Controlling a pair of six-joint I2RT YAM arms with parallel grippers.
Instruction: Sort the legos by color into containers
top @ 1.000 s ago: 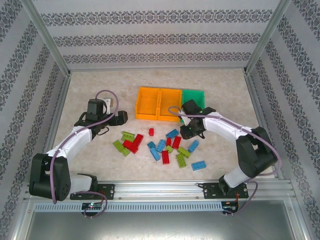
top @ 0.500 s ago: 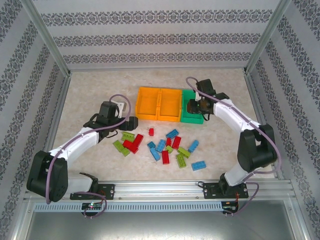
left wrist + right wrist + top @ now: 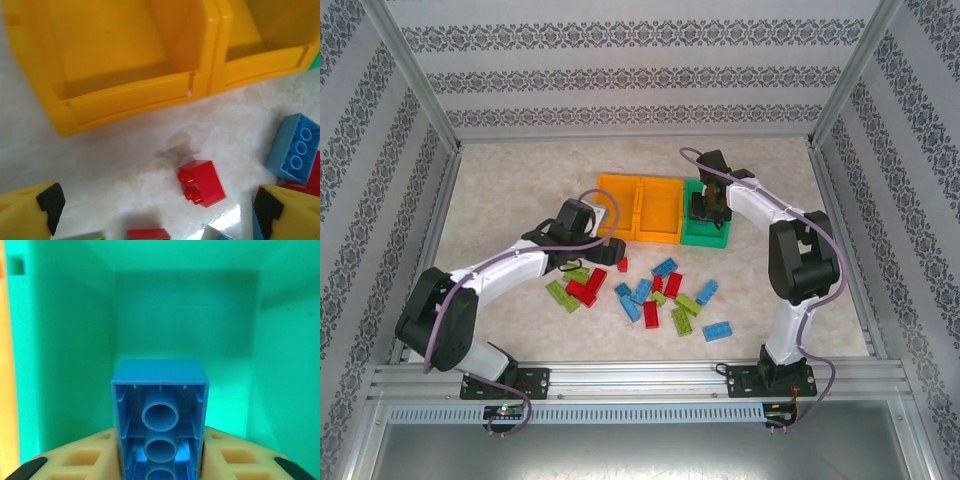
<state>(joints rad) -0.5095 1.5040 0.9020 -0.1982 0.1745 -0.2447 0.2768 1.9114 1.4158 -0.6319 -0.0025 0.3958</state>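
Three joined bins stand at the table's middle back: two orange bins (image 3: 622, 205) (image 3: 658, 208) and a green bin (image 3: 698, 232). My right gripper (image 3: 708, 208) hangs over the green bin (image 3: 185, 305), shut on a blue brick (image 3: 160, 415) whose hollow underside faces the camera. My left gripper (image 3: 608, 249) stands open low over the table just in front of the left orange bin (image 3: 110, 65), with a small red brick (image 3: 201, 182) lying between its fingers (image 3: 47, 202). Several red, blue and lime bricks (image 3: 650, 292) lie scattered in front of the bins.
A blue brick (image 3: 295, 147) lies right of the red one, and another red brick (image 3: 147, 234) sits at the bottom edge of the left wrist view. Patterned walls and metal rails enclose the table (image 3: 520, 170).
My right gripper has carried the blue brick from the pile up over the green bin. My left gripper has swung right, from the table's left to the red brick by the orange bin.
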